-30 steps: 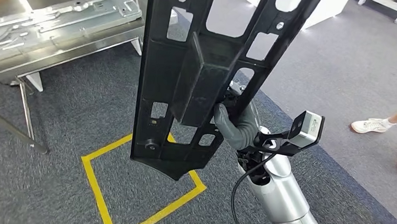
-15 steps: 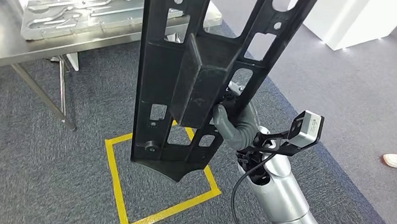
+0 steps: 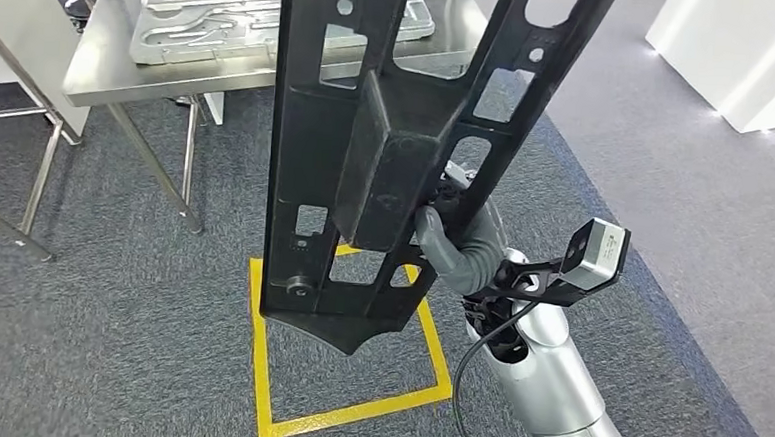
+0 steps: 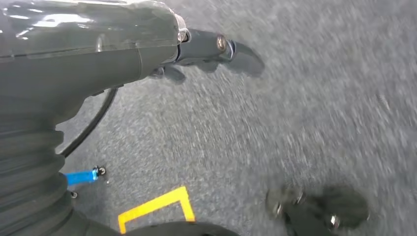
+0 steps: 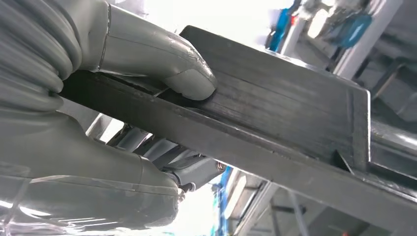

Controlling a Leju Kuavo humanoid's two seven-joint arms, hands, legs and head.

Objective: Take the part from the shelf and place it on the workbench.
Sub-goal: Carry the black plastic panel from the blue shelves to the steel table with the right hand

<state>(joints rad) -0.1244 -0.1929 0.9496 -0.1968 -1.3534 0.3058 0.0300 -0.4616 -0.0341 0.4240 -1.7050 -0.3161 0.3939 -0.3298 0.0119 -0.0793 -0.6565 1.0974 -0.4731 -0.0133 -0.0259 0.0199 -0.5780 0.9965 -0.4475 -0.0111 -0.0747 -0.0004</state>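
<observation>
While the right hand (image 3: 450, 244) grips the black part (image 3: 367, 157) upright, a steel workbench (image 3: 121, 64) (bearing metal plates) stands beyond.

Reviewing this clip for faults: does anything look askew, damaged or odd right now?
Nothing stands out. The right hand grips the black part upright above the yellow floor marking; the workbench ahead carries metal plates.
</observation>
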